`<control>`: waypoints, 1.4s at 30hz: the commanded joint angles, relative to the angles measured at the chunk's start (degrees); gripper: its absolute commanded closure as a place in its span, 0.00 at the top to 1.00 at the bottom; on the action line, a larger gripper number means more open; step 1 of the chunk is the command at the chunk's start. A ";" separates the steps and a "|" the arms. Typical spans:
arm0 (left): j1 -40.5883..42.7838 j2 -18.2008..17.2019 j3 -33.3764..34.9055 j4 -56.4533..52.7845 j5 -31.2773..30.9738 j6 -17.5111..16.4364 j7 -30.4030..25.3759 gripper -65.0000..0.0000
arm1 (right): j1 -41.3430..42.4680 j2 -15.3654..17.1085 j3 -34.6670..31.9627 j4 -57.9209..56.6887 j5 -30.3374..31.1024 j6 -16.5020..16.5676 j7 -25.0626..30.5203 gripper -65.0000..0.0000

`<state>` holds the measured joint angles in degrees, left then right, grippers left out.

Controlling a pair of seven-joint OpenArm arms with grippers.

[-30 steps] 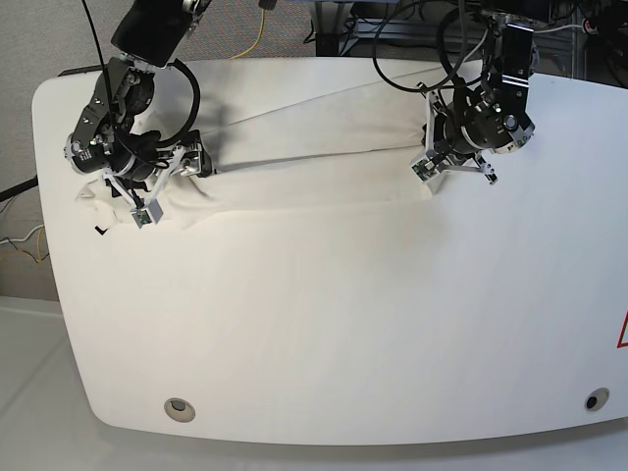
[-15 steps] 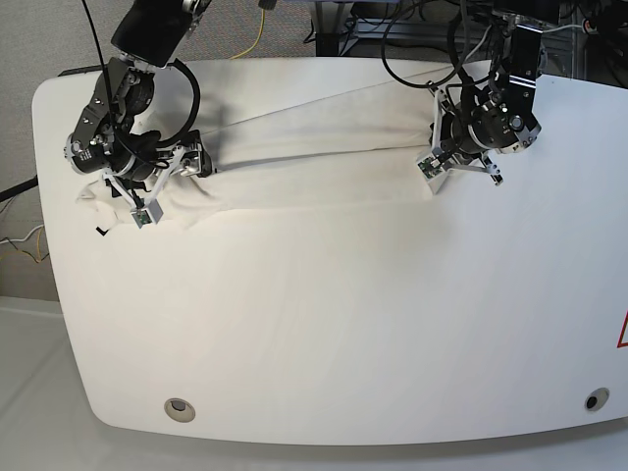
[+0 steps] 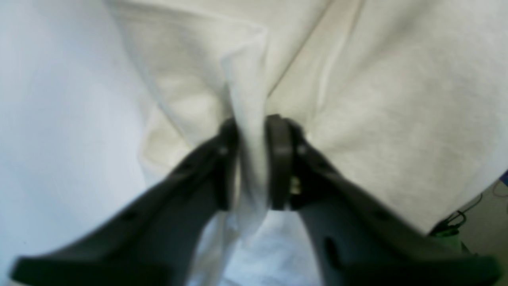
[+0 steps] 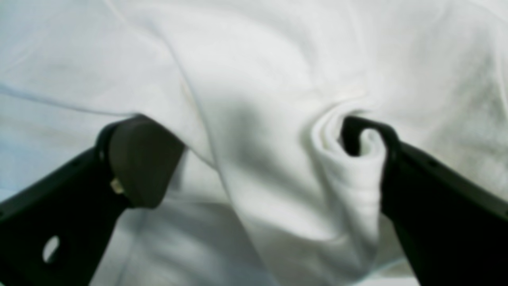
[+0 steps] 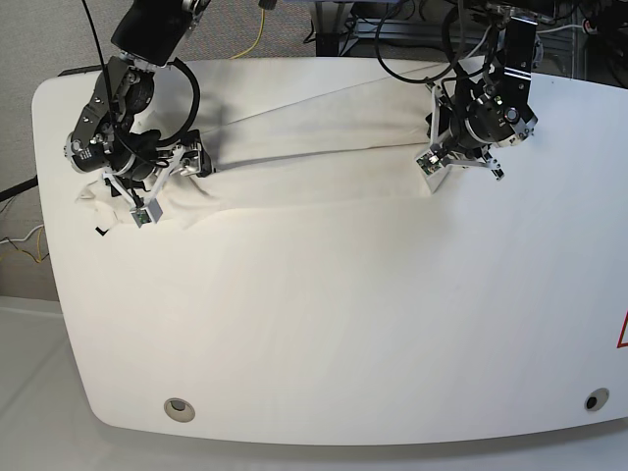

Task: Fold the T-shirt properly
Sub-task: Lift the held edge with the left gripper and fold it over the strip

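Note:
The white T-shirt (image 5: 314, 167) lies stretched in a long band across the back of the white table (image 5: 343, 324). No prints show; a small black tag (image 5: 100, 232) lies at its left end. My left gripper (image 5: 435, 137) is at the band's right end. In the left wrist view it (image 3: 254, 159) is shut on a raised fold of the shirt (image 3: 246, 99). My right gripper (image 5: 188, 162) is at the band's left end. In the right wrist view it (image 4: 254, 155) stands open, with bunched shirt cloth (image 4: 258, 119) between its wide fingers (image 4: 139, 159).
Two round holes (image 5: 178, 408) (image 5: 592, 399) sit near the table's front edge. A red mark (image 5: 622, 334) is at the right edge. Cables and equipment (image 5: 392, 29) lie behind the table's far edge, on grey floor.
My left gripper has shifted slightly toward the table's far edge with the shirt fold in it. The right arm has not moved.

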<state>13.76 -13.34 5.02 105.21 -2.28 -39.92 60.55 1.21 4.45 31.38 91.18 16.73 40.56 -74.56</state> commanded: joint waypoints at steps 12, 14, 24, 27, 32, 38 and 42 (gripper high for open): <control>0.18 5.12 -0.31 0.51 1.10 -0.08 -0.29 0.67 | -0.29 0.52 0.14 0.03 -2.97 -0.56 -3.11 0.99; 0.18 6.18 -0.31 0.51 1.10 -0.08 -0.29 0.66 | -0.29 0.52 0.14 0.03 -2.97 -0.56 -3.11 0.99; -0.26 9.87 -0.22 0.59 1.10 -0.08 0.06 0.66 | -0.38 0.52 0.14 0.03 -2.97 -0.56 -3.11 0.99; -1.14 10.05 -0.22 1.65 1.19 -0.08 0.41 0.66 | -0.38 0.52 0.14 0.03 -2.97 -0.56 -3.11 0.99; -3.52 9.87 -0.31 3.67 1.19 -0.08 4.28 0.66 | -0.38 0.52 0.14 0.03 -3.06 -0.56 -3.19 0.99; -6.33 9.52 -3.48 5.08 1.19 -0.08 7.53 0.66 | -0.38 0.26 0.14 0.03 -2.97 -0.56 -3.19 0.99; -7.12 6.44 -4.53 5.08 1.19 -0.08 7.62 0.66 | -0.38 0.17 0.14 0.03 -2.97 -0.56 -3.19 0.99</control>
<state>7.27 -4.45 0.84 109.30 -1.02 -39.90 68.10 1.08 4.47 31.40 91.39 16.19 40.53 -74.63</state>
